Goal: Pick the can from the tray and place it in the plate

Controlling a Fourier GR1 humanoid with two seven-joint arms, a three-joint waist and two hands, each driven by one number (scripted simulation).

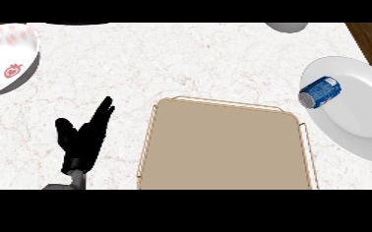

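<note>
The blue cylindrical metal can (320, 91) lies on its side on the round white plate (349, 123) at the right edge of the frame, resting near the plate's left rim. The flat tan rectangular tray (225, 147) in the lower middle holds nothing. Judged from this layout, the placing step looks done and the task is at or near its end.

Only the black left hand (83, 137) shows, at the lower left of the frame, fingers straight and spread, pointing up, thumb apart, holding nothing and resting over the white marbled counter (181, 59), well apart from the tray and the can. The right hand is not in view.

What remains seems only to confirm that the can stays settled; lying on its side near the rim, it might roll.

A white bowl with red fruit print (15, 54) sits at the upper left edge.
</note>
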